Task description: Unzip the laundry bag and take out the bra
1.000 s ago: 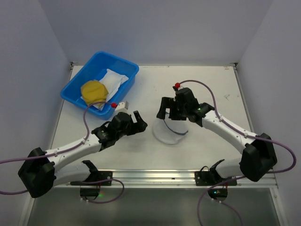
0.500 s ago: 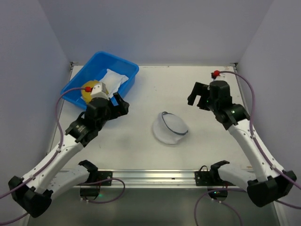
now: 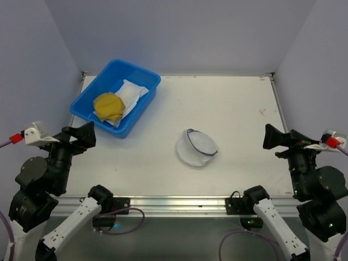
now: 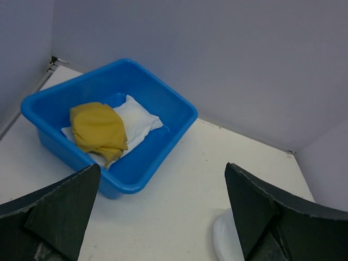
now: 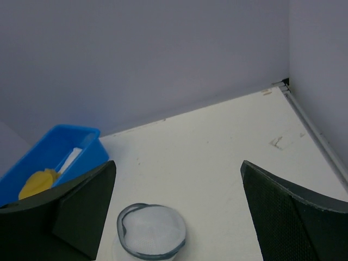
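Note:
The laundry bag [image 3: 197, 148] lies on the white table, a white mesh dome with its dark zipper band round the rim; it shows in the right wrist view [image 5: 152, 231] and partly in the left wrist view [image 4: 224, 246]. The bra [image 3: 109, 107], a mustard-yellow lump, lies in the blue tub [image 3: 154, 82], outside the bag; it also shows in the left wrist view [image 4: 98, 129] and the right wrist view [image 5: 37, 185]. My left gripper [image 3: 80, 137] [image 4: 162, 168] is open and empty at the near left. My right gripper [image 3: 278, 138] [image 5: 178, 163] is open and empty at the near right.
The blue tub [image 4: 182, 109] [image 5: 81, 131] stands at the back left and also holds a flat white cloth [image 3: 132, 93] [image 4: 138, 117]. Grey walls close the table at the back and both sides.
Both arms have pulled back from the middle of the table to its near corners. The right gripper has left the bag, which stays in place. The left gripper has left the tub.

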Robot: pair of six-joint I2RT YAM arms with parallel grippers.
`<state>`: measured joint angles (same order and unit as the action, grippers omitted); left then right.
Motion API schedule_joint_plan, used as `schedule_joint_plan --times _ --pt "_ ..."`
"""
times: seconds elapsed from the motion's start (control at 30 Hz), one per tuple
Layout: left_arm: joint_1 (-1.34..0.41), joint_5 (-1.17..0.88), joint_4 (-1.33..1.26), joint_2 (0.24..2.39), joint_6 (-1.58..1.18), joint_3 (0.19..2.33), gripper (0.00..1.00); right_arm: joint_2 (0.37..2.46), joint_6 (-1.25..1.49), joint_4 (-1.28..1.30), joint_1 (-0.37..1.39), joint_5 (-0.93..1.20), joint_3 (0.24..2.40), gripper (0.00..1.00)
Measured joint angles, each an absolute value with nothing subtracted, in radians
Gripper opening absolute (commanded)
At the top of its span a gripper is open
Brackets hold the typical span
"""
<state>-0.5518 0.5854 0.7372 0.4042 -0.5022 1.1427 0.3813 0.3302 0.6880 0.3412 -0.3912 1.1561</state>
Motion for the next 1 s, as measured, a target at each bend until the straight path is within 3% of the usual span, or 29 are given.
schedule_joint_plan --times 0.53,1.0 --pt "-0.552 0.693 0.832 0.236 -0.453 0.987 1.00 0.101 0.230 0.665 0.341 -0.375 0.878 0.99" --pt "-0.552 0.723 0.834 0.236 -0.464 0.951 1.00 0.035 0.197 0.617 0.341 -0.375 0.833 0.99"
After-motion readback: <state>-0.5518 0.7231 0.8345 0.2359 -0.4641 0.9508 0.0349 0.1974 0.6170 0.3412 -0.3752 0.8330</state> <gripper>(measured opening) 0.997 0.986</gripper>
